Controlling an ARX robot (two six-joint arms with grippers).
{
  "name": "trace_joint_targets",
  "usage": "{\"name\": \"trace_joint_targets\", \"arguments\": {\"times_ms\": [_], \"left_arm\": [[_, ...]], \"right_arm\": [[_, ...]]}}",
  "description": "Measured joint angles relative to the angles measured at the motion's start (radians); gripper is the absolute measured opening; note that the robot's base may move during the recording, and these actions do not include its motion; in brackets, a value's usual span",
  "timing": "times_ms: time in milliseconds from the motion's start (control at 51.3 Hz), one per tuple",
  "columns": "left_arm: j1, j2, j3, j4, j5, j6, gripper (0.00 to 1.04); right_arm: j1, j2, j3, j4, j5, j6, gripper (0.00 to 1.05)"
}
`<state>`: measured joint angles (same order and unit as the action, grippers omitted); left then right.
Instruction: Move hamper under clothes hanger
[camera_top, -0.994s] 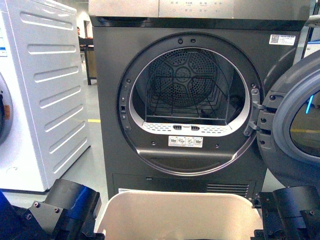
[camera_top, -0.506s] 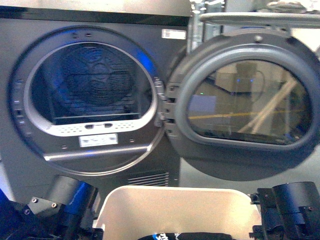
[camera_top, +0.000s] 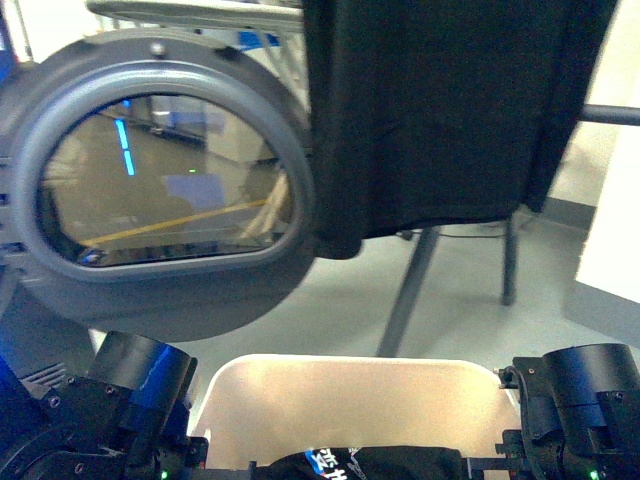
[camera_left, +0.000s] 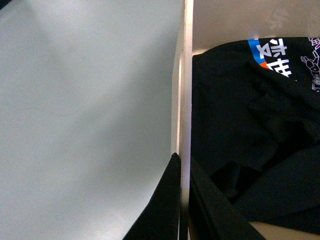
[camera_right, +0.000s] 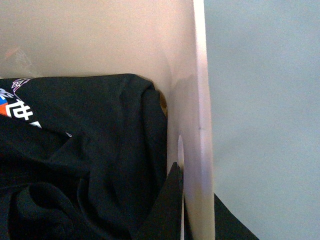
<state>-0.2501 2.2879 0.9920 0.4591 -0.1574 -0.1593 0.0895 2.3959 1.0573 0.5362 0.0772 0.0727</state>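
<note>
The left gripper (camera_left: 183, 165) is seen clamped on the left side wall of the hamper (camera_top: 350, 400), with one dark finger (camera_left: 160, 215) set outside the wall and the other inside. The right gripper (camera_right: 196, 185) is clamped likewise on the hamper's right side wall. A black garment (camera_left: 240, 125) printed in white and blue is heaped inside the hamper. Pale grey floor (camera_left: 75, 125) is shown outside its walls. Beyond the hamper's far wall the clothes hanger (camera_top: 405, 295) is stood, draped with black cloth (camera_top: 440, 110) hung higher than the rim. Beyond the hamper's far left corner an open dryer door (camera_top: 150, 180) is seen.
</note>
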Motion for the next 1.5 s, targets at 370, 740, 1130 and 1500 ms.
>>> {"name": "trace_joint_targets", "arguments": {"times_ms": [370,740,1130,1500], "left_arm": [[-0.002,-0.001,0.0,0.0,0.002,0.0,0.04],[-0.002,-0.001,-0.001,0.0,0.0,0.0,0.04],[-0.025,-0.001,0.005,0.0,0.027,0.0,0.04],[0.006,-0.001,0.003,0.0,-0.008,0.001,0.04]], "right_arm": [[-0.003,0.0,0.0,0.0,0.002,0.0,0.02],[-0.003,0.0,0.0,0.0,0.001,0.0,0.02],[-0.026,-0.003,-0.002,0.0,0.02,0.0,0.02],[0.011,-0.003,-0.002,0.0,-0.007,0.0,0.02]]}}
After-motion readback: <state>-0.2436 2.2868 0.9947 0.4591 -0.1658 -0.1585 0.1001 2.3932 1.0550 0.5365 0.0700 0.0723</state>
